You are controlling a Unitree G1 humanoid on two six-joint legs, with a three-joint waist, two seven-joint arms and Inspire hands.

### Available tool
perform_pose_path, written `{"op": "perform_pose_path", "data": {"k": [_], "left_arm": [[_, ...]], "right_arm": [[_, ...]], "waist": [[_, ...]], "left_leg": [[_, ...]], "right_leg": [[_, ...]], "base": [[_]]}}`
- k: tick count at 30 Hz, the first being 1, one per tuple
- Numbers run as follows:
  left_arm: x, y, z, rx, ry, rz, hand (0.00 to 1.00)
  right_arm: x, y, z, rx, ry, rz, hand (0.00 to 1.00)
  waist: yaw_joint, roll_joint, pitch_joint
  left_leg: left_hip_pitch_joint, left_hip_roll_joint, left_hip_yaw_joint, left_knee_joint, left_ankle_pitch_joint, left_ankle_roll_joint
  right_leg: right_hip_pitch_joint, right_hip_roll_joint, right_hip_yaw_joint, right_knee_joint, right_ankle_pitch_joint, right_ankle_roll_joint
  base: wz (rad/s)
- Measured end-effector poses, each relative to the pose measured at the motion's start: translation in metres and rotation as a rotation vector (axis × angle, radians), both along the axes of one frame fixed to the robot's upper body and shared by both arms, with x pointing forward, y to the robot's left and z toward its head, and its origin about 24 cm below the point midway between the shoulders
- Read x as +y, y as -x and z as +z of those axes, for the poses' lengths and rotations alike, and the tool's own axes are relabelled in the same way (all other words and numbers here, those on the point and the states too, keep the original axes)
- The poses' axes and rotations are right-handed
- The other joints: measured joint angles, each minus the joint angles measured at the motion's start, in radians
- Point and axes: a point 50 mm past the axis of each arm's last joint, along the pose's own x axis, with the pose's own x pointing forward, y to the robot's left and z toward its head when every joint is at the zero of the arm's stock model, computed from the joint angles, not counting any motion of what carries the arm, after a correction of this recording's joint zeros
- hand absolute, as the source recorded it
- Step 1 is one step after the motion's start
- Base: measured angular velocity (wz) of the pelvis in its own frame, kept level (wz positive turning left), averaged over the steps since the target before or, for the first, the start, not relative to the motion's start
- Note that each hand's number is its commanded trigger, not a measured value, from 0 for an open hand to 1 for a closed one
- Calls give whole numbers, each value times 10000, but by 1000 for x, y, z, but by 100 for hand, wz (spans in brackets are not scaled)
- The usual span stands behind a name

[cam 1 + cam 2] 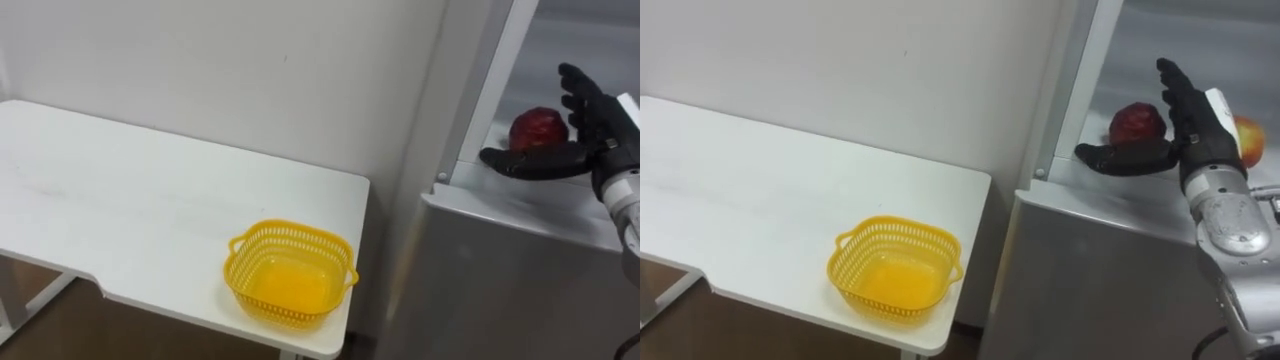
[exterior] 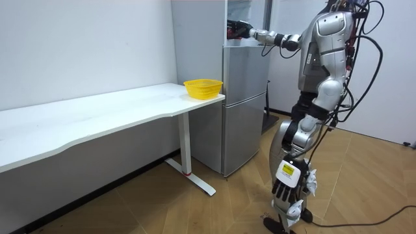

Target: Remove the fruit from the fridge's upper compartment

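One round red fruit (image 1: 538, 128), right hand (image 1: 598, 132) spread open just beside it

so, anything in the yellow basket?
No, the yellow basket is bare inside; the red fruit sits in the fridge beside the open right hand.

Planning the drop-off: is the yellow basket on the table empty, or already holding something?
Empty. The yellow basket sits upright near the edge of the white table, with only its bare bottom showing inside.
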Motion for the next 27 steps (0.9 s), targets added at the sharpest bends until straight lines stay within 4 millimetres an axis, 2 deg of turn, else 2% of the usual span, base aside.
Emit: {"op": "perform_pose_path", "data": {"k": [14,20,27], "left_arm": [[0,3,0,65,-54,31,0],[1,12,0,381,-125,153,0],[1,14,0,458,-208,198,0]], "right_arm": [[0,0,0,-19,-71,4,0],[-1,0,-1,165,-118,-75,0],[2,-1,-5,331,-61,69,0]], "waist": [[35,13,8],[30,20,6],[66,146,50]], "left_leg": [[-7,-10,-58,1,2,-4],[-15,-13,-62,38,2,-4],[95,-12,-70,25,4,-6]], "right_leg": [[83,2,-46,0,-1,1],[84,2,-55,-1,-1,1],[157,3,-56,-2,0,1]], "base": [[0],[0],[0]]}}
